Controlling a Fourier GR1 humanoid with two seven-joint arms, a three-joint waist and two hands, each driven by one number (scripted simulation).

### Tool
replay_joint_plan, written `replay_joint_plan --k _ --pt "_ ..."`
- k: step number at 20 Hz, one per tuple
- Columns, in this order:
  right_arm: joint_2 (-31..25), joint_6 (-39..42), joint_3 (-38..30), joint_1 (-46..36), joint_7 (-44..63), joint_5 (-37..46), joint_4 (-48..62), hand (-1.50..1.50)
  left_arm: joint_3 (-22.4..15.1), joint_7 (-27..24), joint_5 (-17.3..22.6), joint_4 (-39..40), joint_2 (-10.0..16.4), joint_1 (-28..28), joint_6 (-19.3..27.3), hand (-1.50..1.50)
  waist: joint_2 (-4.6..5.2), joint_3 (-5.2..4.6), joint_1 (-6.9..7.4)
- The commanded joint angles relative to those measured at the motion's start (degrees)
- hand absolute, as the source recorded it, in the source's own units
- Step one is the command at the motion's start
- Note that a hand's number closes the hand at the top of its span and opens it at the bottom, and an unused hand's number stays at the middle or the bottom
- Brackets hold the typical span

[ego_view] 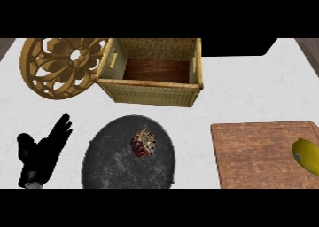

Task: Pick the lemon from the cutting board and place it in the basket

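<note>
Left hand (41, 150) resting, fingers spread straight. Lemon (310, 155) on cutting board (254, 150), well right of fingertips. Wicker basket (150, 93) beyond them.

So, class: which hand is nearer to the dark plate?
Left, as far as shows: the left hand rests open just left of the dark plate; the right hand is out of view.

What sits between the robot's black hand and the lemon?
Head view: a dark plate holding a small reddish item, then the wooden cutting board.
</note>
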Motion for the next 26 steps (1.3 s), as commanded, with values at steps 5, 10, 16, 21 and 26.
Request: replay_joint_plan --k 5,10,16,21,26 --pt "10.66 -4.85 2.59 5.36 -1.85 6.29 -5.92 -1.5 -0.66 3.06 -0.25 4.84 -0.08 3.74 -1.3 0.0 0.62 -0.59 0.04" --pt "12.81 -7.13 5.66 5.35 -1.31 11.73 -6.44 -1.5 -1.58 3.11 -1.62 5.46 -1.84 2.75 -1.08 0.0 0.81 -0.66 0.66" --pt "16.28 -10.84 10.62 7.24 -2.99 20.36 -5.27 -1.5 -1.2 4.03 -2.45 4.35 -2.83 1.91 -0.25 0.0 0.85 -0.65 0.93" --pt "18.68 -14.13 11.09 10.72 -7.47 24.31 -4.83 -1.5 -0.74 5.16 -2.26 4.49 -2.86 2.54 -0.79 0.0 0.66 -0.63 0.15" --pt "20.43 -17.37 13.76 11.11 -10.36 29.05 -1.75 -1.5 -0.95 4.7 -2.6 1.79 -1.84 6.47 -1.98 0.0 0.67 -0.59 1.03"
